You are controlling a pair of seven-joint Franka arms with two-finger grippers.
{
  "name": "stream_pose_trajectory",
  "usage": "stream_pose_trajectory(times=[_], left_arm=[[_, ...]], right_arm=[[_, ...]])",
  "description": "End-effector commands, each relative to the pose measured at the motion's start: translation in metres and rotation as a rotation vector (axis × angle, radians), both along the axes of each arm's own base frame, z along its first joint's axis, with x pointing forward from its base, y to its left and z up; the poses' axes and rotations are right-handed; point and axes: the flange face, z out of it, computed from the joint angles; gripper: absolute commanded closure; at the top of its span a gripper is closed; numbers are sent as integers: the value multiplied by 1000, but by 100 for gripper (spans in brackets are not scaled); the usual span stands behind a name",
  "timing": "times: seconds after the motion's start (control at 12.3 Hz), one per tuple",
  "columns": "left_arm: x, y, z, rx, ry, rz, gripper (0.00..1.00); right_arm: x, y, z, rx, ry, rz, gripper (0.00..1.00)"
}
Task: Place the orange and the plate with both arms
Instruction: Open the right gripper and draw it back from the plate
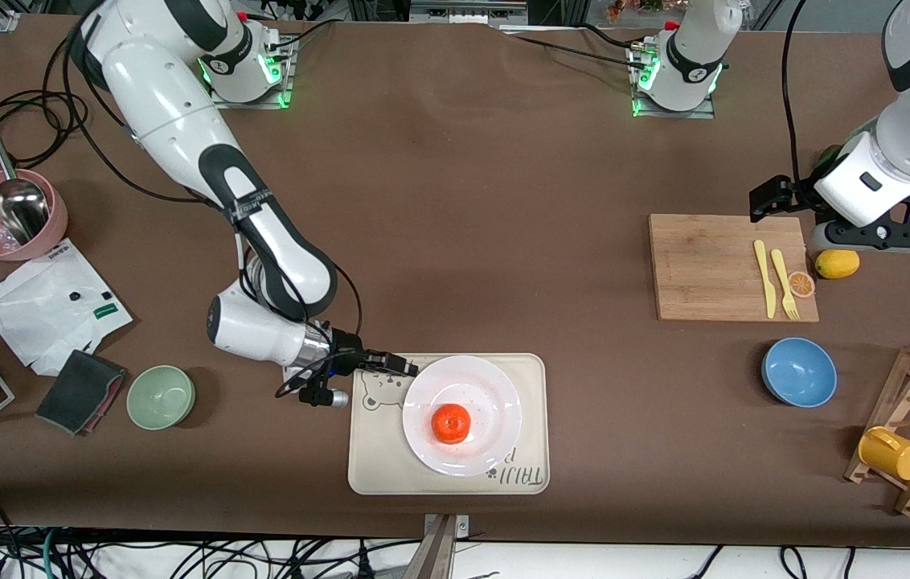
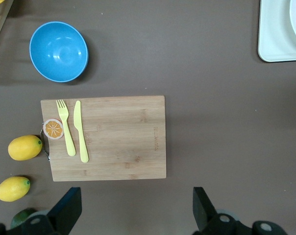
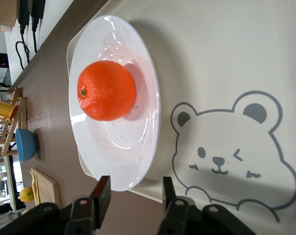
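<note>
The orange (image 1: 451,424) sits on the white plate (image 1: 491,394), which rests on the beige bear-print tray (image 1: 375,462) near the front camera. My right gripper (image 1: 407,368) is low at the plate's rim on the side toward the right arm's end of the table. It is open, and its fingers are above and just outside the rim, clear of the plate. The right wrist view shows the gripper (image 3: 134,193), the plate (image 3: 113,161), the orange (image 3: 106,90) and the tray (image 3: 226,73). My left gripper (image 1: 841,221) is wide open and empty over the lemons beside the cutting board, and it also shows in the left wrist view (image 2: 135,210).
A wooden cutting board (image 1: 712,265) holds a yellow knife, a fork and an orange slice (image 1: 801,283); a lemon (image 1: 837,263) lies beside it. A blue bowl (image 1: 799,371), a rack with a yellow mug (image 1: 893,453), a green bowl (image 1: 161,396) and a pink bowl (image 1: 9,215) stand around.
</note>
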Motion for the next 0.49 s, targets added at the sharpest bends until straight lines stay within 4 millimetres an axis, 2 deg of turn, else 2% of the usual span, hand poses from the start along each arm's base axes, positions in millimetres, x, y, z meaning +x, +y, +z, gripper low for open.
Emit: stream_pose_trajectory(times=[0.0,0.24,0.32,0.41], left_arm=[[-3,-1,6,0,1,-5,0],[-2,0,6,0,1,-3,0],[-2,0,6,0,1,-3,0],[-2,0,6,0,1,-3,0]], right_arm=[[-33,-20,42,-95,-13,53,39],[-81,-32,71,-171,-2,117,30],[-100,-40,82,-208,-8,142,10],[-121,-53,100,-233,-6,154,0]])
